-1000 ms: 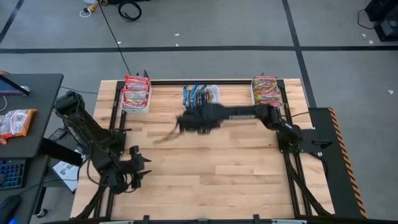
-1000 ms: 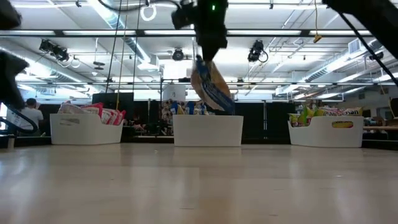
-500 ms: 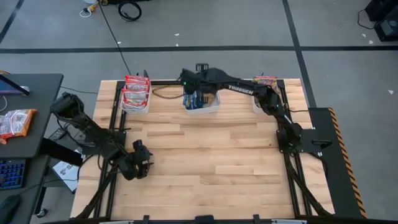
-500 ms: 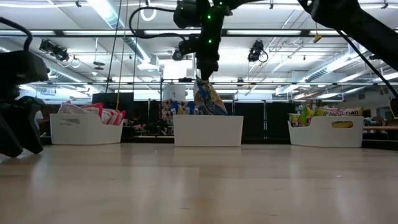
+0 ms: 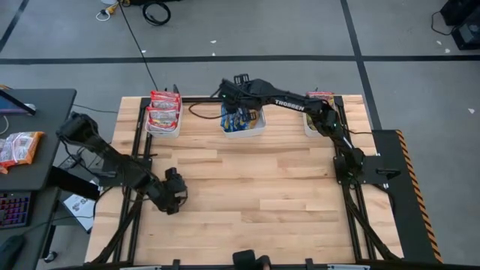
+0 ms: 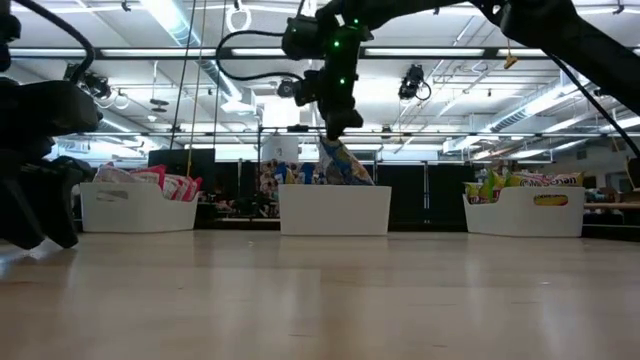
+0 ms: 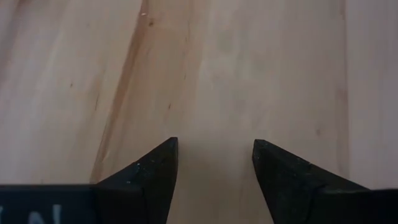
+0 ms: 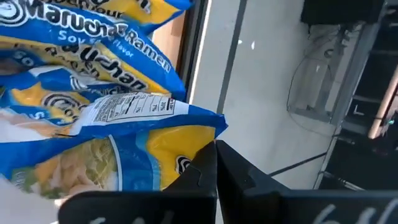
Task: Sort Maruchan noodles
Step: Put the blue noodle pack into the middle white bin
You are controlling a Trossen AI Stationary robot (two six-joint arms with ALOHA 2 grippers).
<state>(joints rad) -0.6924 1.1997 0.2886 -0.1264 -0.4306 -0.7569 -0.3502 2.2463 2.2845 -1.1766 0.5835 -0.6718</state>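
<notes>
Three white bins stand along the table's far edge. The left bin [image 5: 164, 126] holds red packets, the middle bin [image 5: 255, 129] blue-yellow ones, and the right bin [image 5: 309, 124] silvery-green-red ones. My right gripper [image 6: 336, 128] hangs over the middle bin, shut on a blue-yellow noodle packet [image 6: 346, 166]. My left gripper [image 5: 175, 194] stands open low over bare wood near the table's left side, with nothing between its fingers [image 7: 149, 180]. My right gripper pinches the blue-yellow packet by its edge [image 8: 189, 163] between its two shut fingers. The fingers slant down from above. The packet hangs below them, and its lower end is behind the middle bin's front wall [image 6: 335, 210] among other blue-yellow packets [image 8: 81, 37].
Bare wood [image 5: 262, 195] fills the table's middle and near side. Black frame rails [image 5: 135, 150] run along the table's edges. A dark side desk [image 5: 30, 120] to the left carries another packet [image 5: 19, 148].
My right gripper has swung from over the table's middle toward the far edge, carrying the blue-yellow packet over the middle bin and lowering its bottom end behind the bin's wall. My left gripper has sunk and moved a little toward the table's right, still open.
</notes>
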